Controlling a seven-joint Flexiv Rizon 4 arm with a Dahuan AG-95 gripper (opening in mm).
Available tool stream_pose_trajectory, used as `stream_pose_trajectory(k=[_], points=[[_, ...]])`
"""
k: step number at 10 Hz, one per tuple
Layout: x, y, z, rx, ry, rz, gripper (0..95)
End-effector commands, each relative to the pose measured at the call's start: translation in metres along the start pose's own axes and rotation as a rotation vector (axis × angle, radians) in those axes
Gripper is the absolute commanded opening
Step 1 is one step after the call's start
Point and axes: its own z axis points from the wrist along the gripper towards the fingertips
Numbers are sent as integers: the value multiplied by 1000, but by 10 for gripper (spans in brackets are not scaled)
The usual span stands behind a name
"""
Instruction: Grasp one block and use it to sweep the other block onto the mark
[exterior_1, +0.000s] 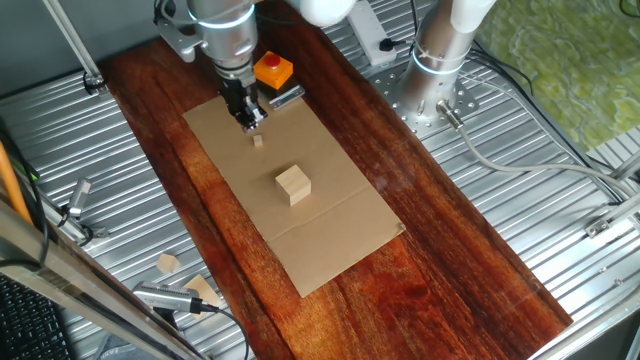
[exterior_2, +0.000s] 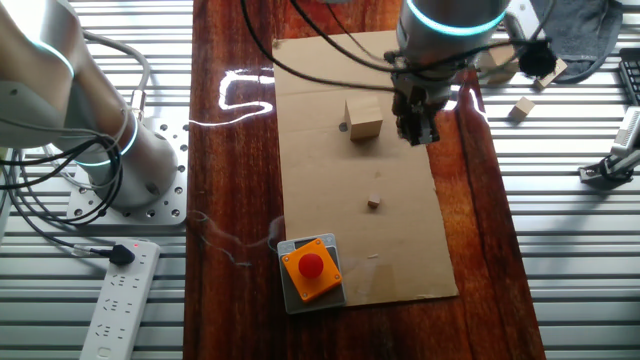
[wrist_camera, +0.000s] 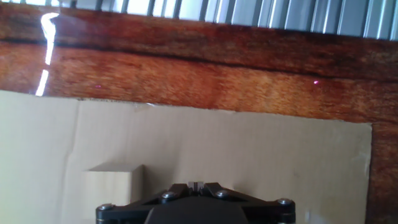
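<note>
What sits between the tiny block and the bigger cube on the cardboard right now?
Nothing: both fixed views show only bare cardboard between the tiny block and the bigger cube. The tool hangs off to one side, not in that stretch.

This place looks like a robotics lab or a test workshop. The work surface is a ribbed aluminium table (exterior_1: 80, 170) with a dark polished wooden board (exterior_1: 430, 250) laid on it, and a cardboard sheet (exterior_2: 400, 250) on the board. At 9 o'clock in the other fixed view a robot arm base (exterior_2: 120, 160) is bolted down, with a white power strip (exterior_2: 120, 295) and cables beside it. An orange box with a red button (exterior_2: 312, 268) sits at 6 o'clock.
</note>
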Motion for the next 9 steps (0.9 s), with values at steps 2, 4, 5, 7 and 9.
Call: stream_pose_trajectory(k=[2,4,5,7,9], points=[[17,-40,11,-28,5,-31,0],[30,-63,24,-66,9,-35,0],[32,-67,29,-68,7,-41,0],[33,-71,41,-76,10,-38,0],[33,-70,50,-84,16,-33,0]])
